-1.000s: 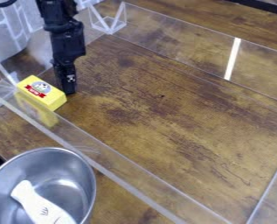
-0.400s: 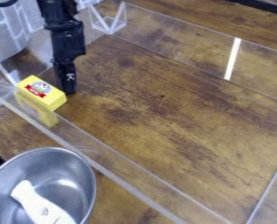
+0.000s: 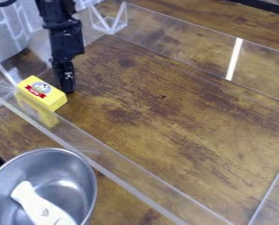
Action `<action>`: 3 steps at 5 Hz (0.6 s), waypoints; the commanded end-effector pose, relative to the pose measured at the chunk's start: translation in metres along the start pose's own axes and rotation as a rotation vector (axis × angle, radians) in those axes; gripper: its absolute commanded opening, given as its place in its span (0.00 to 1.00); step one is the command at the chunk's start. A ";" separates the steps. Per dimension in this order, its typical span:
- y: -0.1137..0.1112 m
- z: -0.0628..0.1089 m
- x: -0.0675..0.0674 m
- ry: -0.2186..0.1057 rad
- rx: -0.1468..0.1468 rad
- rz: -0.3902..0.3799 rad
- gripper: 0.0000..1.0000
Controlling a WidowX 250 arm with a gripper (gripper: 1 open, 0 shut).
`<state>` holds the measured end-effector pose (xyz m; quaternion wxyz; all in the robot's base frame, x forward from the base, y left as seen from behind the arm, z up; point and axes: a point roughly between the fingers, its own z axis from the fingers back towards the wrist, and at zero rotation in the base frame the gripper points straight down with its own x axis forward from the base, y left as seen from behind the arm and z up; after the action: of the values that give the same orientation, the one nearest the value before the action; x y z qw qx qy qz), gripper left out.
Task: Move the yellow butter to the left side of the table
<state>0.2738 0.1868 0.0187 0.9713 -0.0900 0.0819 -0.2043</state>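
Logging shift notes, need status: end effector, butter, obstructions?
End effector shut, beside butter. Yellow butter on table, label up. Clear panel alongside butter.

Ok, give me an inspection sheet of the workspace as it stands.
Surface: dark brown wood-grain tabletop, worn streaks
Job's things: small yellow rectangular butter block with a red-and-white label, at the picture's left, beside the gripper
Clutter: round steel bowl with a white object inside, near the lower left corner
Grippers: black robot gripper, shut; whether it touches the butter cannot be told
Cables: a black cable in the top left corner
Surroundings: clear acrylic panels edging the table
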 end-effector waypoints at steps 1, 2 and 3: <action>0.009 0.011 -0.006 -0.026 0.019 0.027 0.00; 0.009 0.011 -0.006 -0.024 0.012 0.028 0.00; 0.009 0.011 -0.005 -0.023 0.005 0.028 0.00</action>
<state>0.2739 0.1876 0.0186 0.9708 -0.1004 0.0852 -0.2006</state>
